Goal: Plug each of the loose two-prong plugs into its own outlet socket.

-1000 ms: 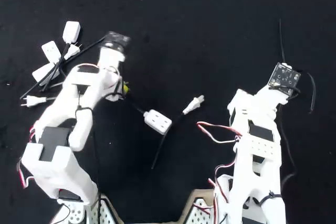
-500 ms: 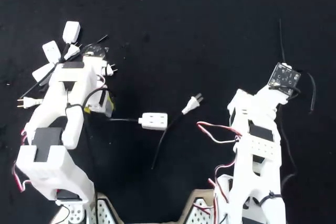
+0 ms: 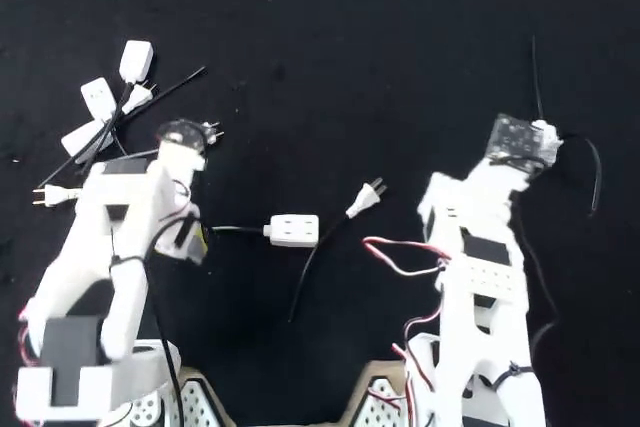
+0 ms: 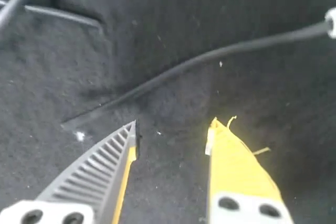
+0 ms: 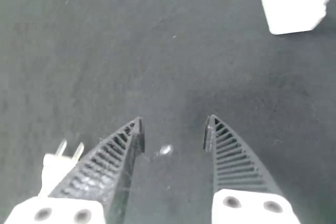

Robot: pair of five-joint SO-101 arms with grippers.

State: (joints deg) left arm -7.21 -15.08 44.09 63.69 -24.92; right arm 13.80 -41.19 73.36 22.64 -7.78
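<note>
left arm (image 3: 110, 237) has drawn back toward the near worktop (image 3: 400, 47) edge. loose plug (image 3: 368, 196) lies mid-worktop, long axis diagonal, prongs toward the far right, near the outlet socket (image 3: 293, 230) lying crosswise. left end effector (image 4: 170, 137) gapes empty over a cord (image 4: 210, 56); right end effector (image 5: 173, 132) is likewise spread, gripping nothing.

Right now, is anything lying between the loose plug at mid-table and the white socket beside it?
Nothing visible does. Between the plug and the socket lies bare black table; the plug's own cord trails off past the socket's end.
</note>
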